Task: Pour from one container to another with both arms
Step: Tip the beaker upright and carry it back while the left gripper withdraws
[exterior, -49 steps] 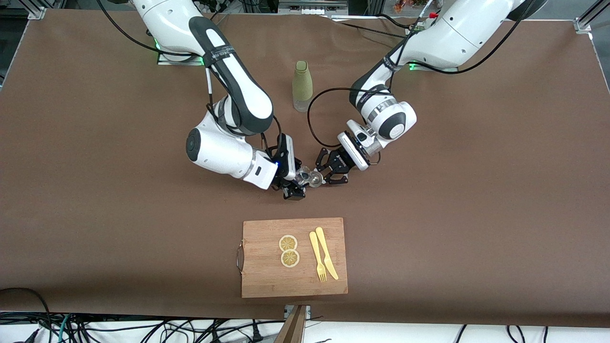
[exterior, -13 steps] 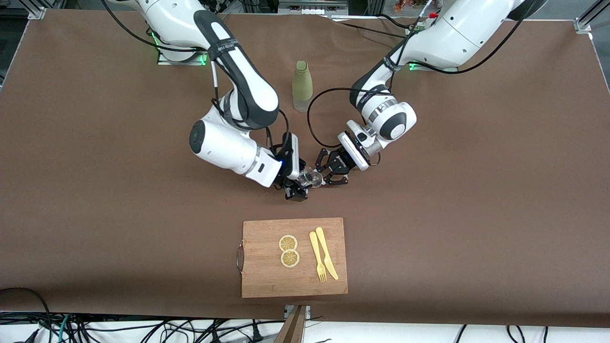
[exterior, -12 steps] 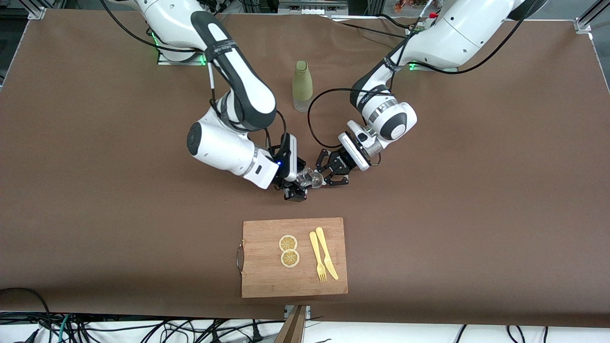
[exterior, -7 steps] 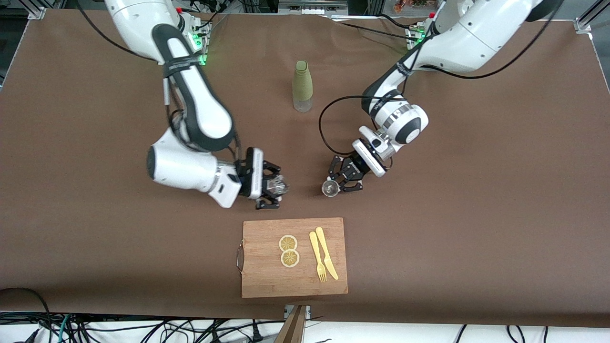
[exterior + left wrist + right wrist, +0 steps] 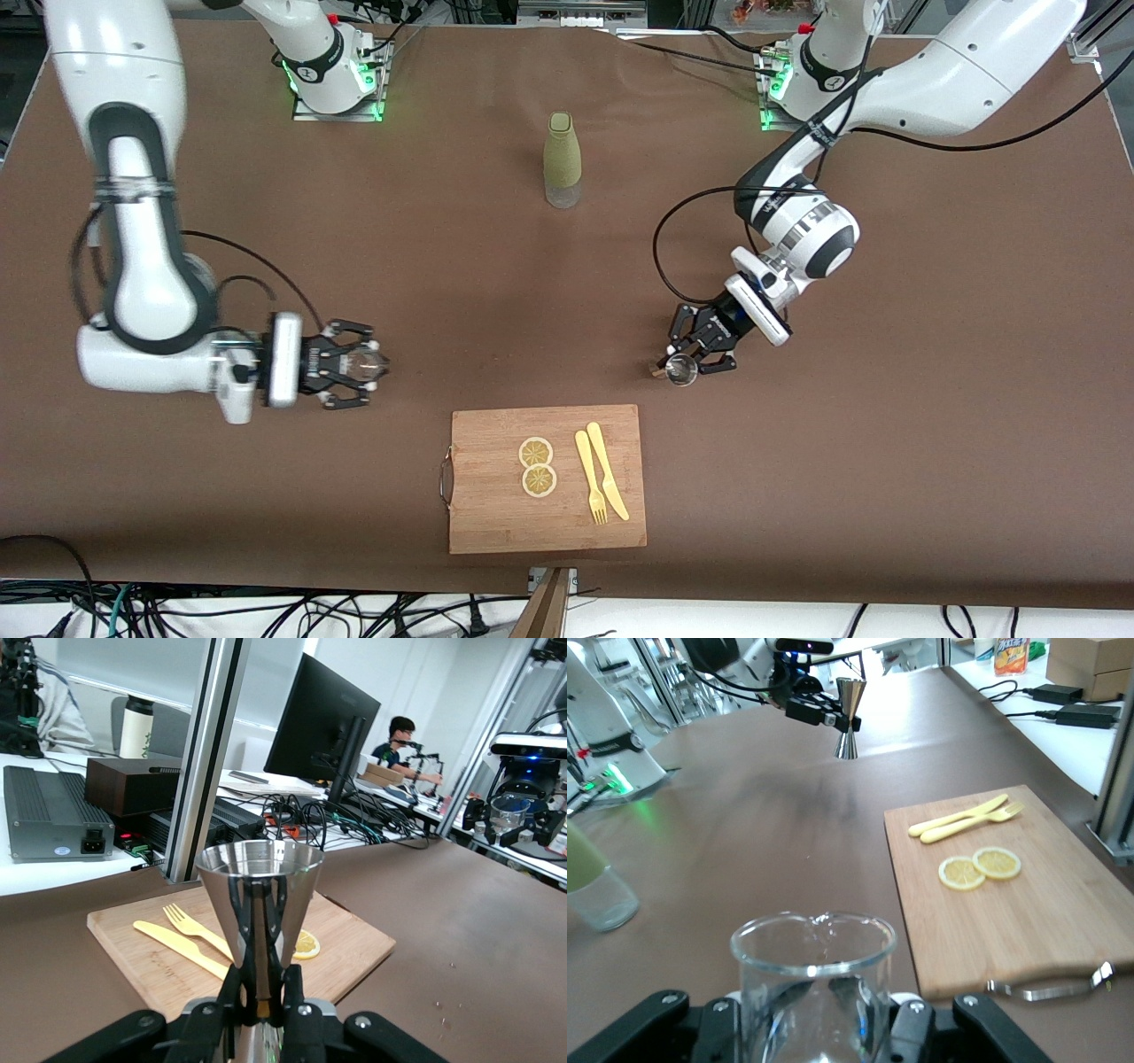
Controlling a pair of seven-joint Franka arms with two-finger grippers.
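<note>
Both arms have drawn apart since the earlier frames, when their claws met mid-counter with the vessels touching. Now the left claw [image 5: 680, 363] is pinching a steel jigger [image 5: 260, 904] at its narrow waist, upright, over the counter [image 5: 886, 399] just off the cutting board's [image 5: 496, 523] corner toward the left arm's end. The right claw [image 5: 350, 364] is pinching a clear glass beaker [image 5: 812, 979], also up in the air, over the counter toward the right arm's end. Judging by this, the pour looks finished and the step in hand is carrying each vessel away to set down; doing it well means keeping both level and lowering straight so nothing tips. The jigger is a polished double cone, mirror-bright; the beaker is thin-walled with a small pouring lip, and whether it holds liquid is not clear.
</note>
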